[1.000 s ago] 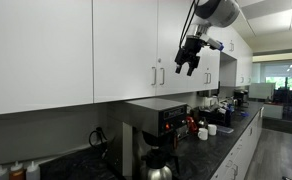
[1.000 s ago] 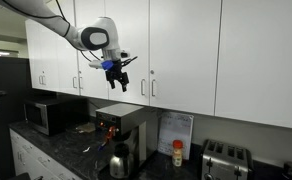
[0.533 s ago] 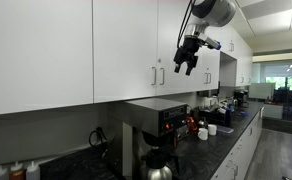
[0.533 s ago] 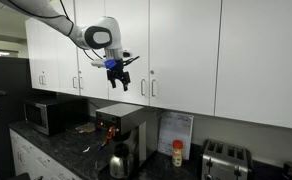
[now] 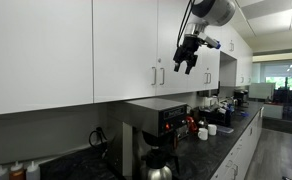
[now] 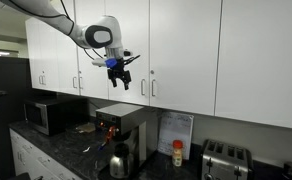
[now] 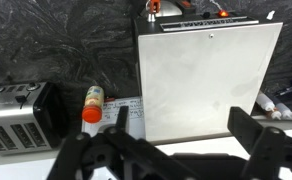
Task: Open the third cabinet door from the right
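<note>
White upper cabinets line the wall in both exterior views. My gripper [image 5: 187, 64] [image 6: 117, 80] hangs open and empty, fingers pointing down, in front of the lower part of one door [image 5: 172, 35] [image 6: 131, 30]. That door's vertical bar handle [image 5: 163, 75] [image 6: 141, 87] is a short way to the side of the gripper and is not touched. The neighbouring door's handle [image 5: 154, 76] [image 6: 149, 88] stands right beside it. In the wrist view the open fingers [image 7: 186, 138] frame the counter below. A strip of cabinet shows there.
A coffee machine [image 5: 158, 122] [image 6: 121, 128] [image 7: 206, 70] stands on the dark counter below the gripper. A toaster [image 6: 221, 157] [image 7: 16, 115], an orange-capped bottle [image 6: 177, 152] [image 7: 91, 105] and a microwave [image 6: 48, 113] also stand there. All cabinet doors are shut.
The gripper has edged very slightly upward. Otherwise nothing has visibly changed.
</note>
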`<act>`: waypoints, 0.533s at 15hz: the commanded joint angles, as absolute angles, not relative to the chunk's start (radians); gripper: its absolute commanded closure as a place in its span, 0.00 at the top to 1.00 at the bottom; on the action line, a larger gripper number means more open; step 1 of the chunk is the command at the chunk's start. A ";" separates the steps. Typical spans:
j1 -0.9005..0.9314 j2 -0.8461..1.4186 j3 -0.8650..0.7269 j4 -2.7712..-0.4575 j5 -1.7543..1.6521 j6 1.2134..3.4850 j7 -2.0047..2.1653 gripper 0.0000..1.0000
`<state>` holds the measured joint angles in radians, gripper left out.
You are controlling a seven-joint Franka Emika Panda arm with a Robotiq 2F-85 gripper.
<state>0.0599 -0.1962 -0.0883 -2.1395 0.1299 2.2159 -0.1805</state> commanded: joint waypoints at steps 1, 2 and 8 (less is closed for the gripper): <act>0.031 -0.133 -0.095 -2.055 0.149 2.213 -0.234 1.00; 0.026 -0.120 -0.099 -2.036 0.147 2.219 -0.241 1.00; -0.003 -0.021 -0.111 -1.914 0.190 2.249 -0.320 1.00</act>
